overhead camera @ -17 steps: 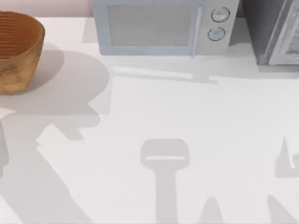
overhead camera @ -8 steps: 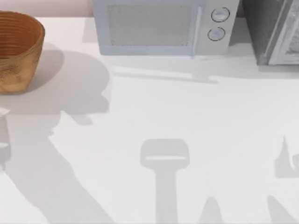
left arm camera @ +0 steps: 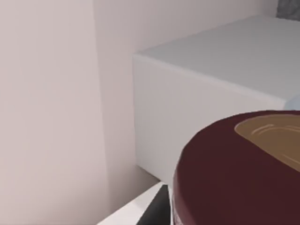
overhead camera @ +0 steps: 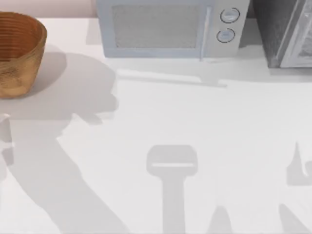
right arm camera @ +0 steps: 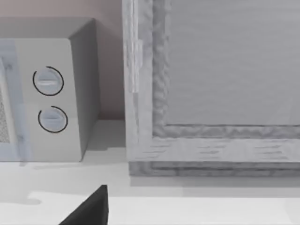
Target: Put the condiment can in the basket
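White flat surface [overhead camera: 161, 112], matte, crossed by soft grey shadows. The basket [overhead camera: 17, 53] sits at its far left corner: round, golden-brown wicker with a ribbed horizontal weave, sides tapering toward the base, open mouth up, interior bare where it can be seen. The condiment can [left arm camera: 234, 178] appears in the left wrist view, very close to the camera: a smooth, round, dark maroon lid with a tan patch on top. The body below the lid is cut off. Behind the can stands the plain white side and flat top of the microwave [overhead camera: 168, 29], with a pale pink wall [left arm camera: 47, 103] beside it. Where the can lies relative to the basket cannot be told. A dark sliver just beside the lid is all that appears of the left pincer [left arm camera: 158, 212]; cannot tell whether it is apart, together or clamped. In the top view the microwave stands at the back centre, boxy, with a mesh door and two round dials. Right of it is a grey cabinet [overhead camera: 287, 34] with a rough woodgrain frame. The right pincer [right arm camera: 91, 211] is a black wedge low before both; state cannot be told.
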Motion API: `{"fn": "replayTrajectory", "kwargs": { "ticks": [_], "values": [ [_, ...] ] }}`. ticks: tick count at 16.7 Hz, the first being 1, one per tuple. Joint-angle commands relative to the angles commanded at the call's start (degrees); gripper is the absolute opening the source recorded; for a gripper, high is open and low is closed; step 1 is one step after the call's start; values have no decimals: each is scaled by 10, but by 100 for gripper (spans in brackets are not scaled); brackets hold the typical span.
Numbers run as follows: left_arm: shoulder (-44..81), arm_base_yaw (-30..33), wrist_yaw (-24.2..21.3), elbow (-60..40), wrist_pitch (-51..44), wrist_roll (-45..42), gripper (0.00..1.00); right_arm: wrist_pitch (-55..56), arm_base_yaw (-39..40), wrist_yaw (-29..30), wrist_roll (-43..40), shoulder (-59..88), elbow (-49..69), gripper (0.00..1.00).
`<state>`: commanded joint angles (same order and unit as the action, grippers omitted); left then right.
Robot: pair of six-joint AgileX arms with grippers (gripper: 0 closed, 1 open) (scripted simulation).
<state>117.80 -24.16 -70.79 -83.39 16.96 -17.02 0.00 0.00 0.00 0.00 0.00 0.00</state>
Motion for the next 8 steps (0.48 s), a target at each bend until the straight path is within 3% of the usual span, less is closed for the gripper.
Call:
{"fn": "replayTrajectory", "kwargs": {
  "ticks": [8],
  "values": [
    [0, 0, 0, 0, 0, 0, 68, 0, 0, 0, 0, 0, 0, 100]
  ]
}}
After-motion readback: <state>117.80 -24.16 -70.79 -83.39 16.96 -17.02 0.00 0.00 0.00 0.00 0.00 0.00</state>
